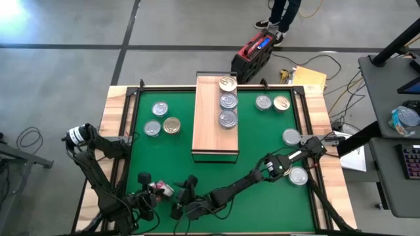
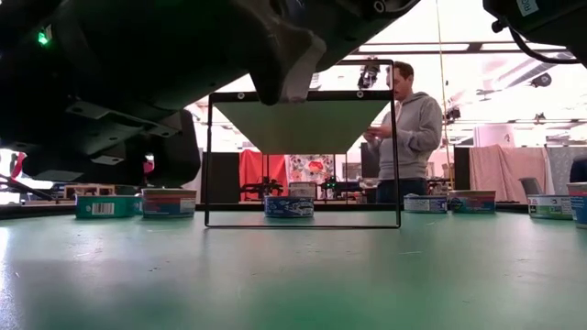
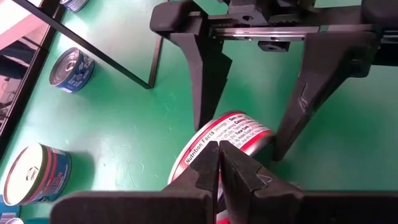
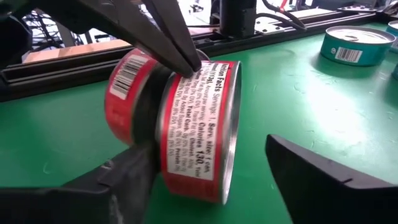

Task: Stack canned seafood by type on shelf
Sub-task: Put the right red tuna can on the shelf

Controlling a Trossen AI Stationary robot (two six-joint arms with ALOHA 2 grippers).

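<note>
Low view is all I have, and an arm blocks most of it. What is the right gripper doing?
Observer: The right gripper has its jaws open on either side of a red-labelled can, near the table's front edge.
Operator: Is that can lying flat?
Observer: No, it is tipped on its side on the green mat.
Operator: And the left gripper?
Observer: The left gripper has its jaws shut, tips against that can.

We see even overhead room light and soft shadows on the green mat (image 1: pixel 262 144). Low view is backlit: bright ceiling glare, arm silhouettes dark, near mat blurred.
</note>
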